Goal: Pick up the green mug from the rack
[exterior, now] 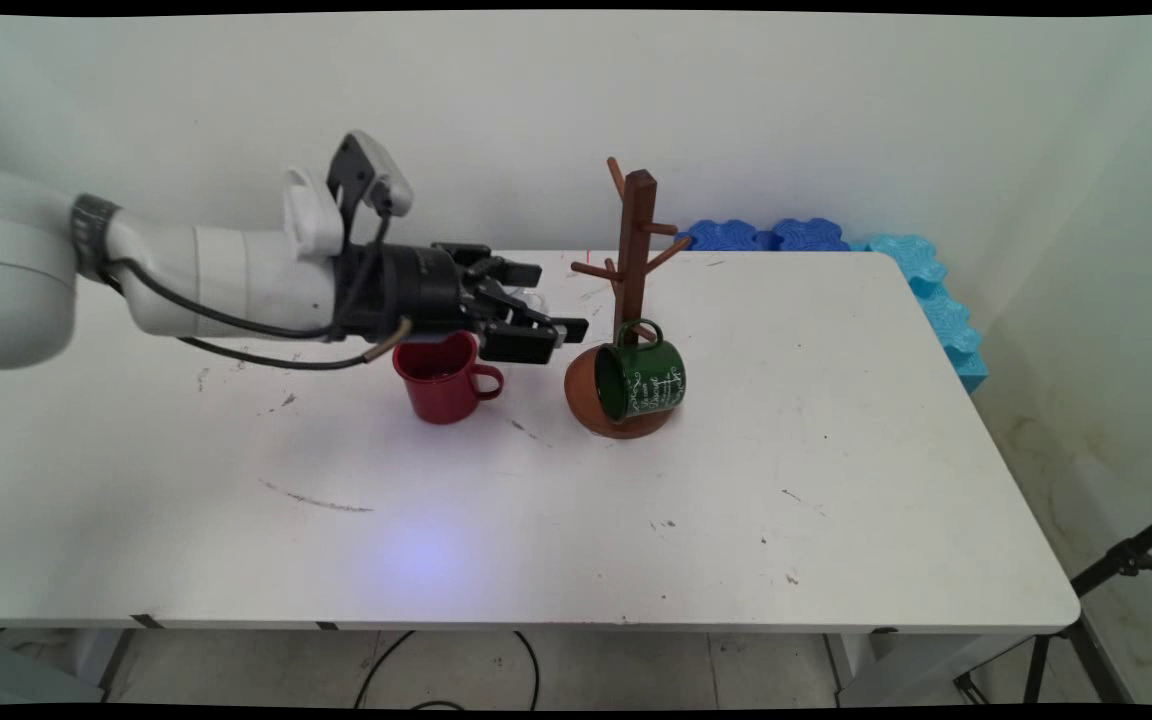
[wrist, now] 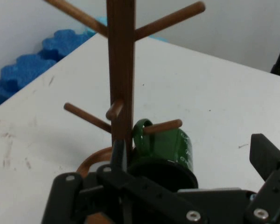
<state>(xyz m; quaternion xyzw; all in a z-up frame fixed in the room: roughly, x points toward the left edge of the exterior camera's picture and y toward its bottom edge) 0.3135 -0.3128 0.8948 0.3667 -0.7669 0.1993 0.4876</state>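
The white desk [exterior: 636, 540] has a broad bare stretch along its near side, marked with a few dark scuffs. Farther in, left of centre, a red mug [exterior: 441, 380] stands upright with its handle pointing right. Just above and slightly beyond it, the black claw [exterior: 536, 300] reaches in level from the left on the white arm, with black cables looping under the wrist. Its fingers stand apart and hold nothing; their tips point right toward the mug tree.

Right of the red mug, near but apart from it, a wooden mug tree [exterior: 633, 260] rises from a round brown base [exterior: 581, 390]. A green mug [exterior: 641, 378] with white lettering hangs by its handle on a low peg on the tree's near side, tilted, with its dark mouth facing left toward the claw. In the hand view the green mug [wrist: 165, 147] sits just past the claw's [wrist: 177, 186] linkage, its handle looped over a short peg, and the tree's post [wrist: 120, 70] stands upright straight ahead with pegs branching left and right.

At the far right, blue foam blocks [exterior: 766, 235] lie along the wall behind the desk, and lighter blue foam pieces [exterior: 936, 300] run down the desk's right edge. A black tripod leg [exterior: 1116, 565] shows at the lower right, off the desk.
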